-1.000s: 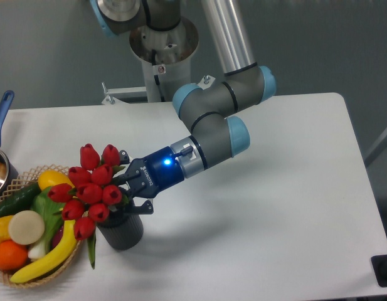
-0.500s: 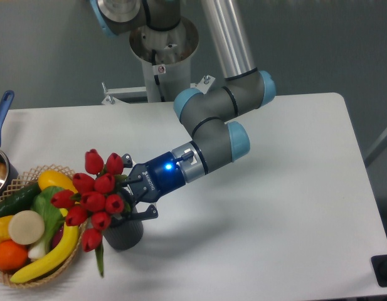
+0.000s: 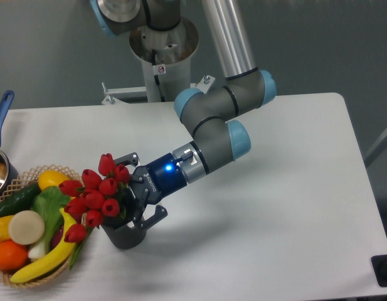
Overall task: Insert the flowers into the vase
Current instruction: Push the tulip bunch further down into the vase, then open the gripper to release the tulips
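Observation:
The flowers (image 3: 95,195), a bunch of red tulip buds with green leaves, stand with their stem in the vase (image 3: 125,234) and lean left over the basket. The vase is a short dark grey cylinder near the table's front left; its mouth is hidden by the bunch and the fingers. My gripper (image 3: 139,188) reaches in from the right just above the vase. Its jaws are spread wide, one finger (image 3: 127,157) above the bunch and one (image 3: 155,217) below. It holds nothing.
A woven wicker basket (image 3: 32,173) with a banana (image 3: 44,261), an orange, green vegetables and other produce sits right next to the vase on the left. A pot with a blue handle (image 3: 1,110) is at the far left edge. The arm's base (image 3: 163,50) stands behind the table.
The bunch has gone down into the vase and turned a little. The gripper's fingers have spread apart and let go of it.

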### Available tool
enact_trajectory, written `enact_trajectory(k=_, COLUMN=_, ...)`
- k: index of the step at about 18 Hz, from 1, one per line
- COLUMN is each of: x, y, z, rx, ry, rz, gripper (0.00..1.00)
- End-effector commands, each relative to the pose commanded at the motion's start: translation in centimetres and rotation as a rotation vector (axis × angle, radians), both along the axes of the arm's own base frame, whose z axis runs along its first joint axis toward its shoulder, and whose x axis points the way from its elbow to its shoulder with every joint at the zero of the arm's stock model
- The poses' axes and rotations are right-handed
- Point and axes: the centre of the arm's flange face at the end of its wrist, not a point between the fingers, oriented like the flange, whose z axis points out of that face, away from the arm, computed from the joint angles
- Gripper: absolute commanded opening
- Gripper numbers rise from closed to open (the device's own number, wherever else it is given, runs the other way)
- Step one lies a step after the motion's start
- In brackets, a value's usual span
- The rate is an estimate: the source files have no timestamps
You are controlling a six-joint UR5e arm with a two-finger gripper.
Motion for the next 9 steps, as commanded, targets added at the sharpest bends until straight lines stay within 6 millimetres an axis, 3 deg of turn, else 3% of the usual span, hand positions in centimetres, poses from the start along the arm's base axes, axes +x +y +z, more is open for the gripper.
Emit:
enact_trajectory(k=2, x=-0.7, y=-1.1, z=1.6, rx=-0.038, ry=0.061, rz=0.035, gripper=1.00)
enact_trajectory(k=9, x=0.4, y=-2.8, z=1.9, rx=-0.125, ry=0.146, rz=0.067, gripper=1.00)
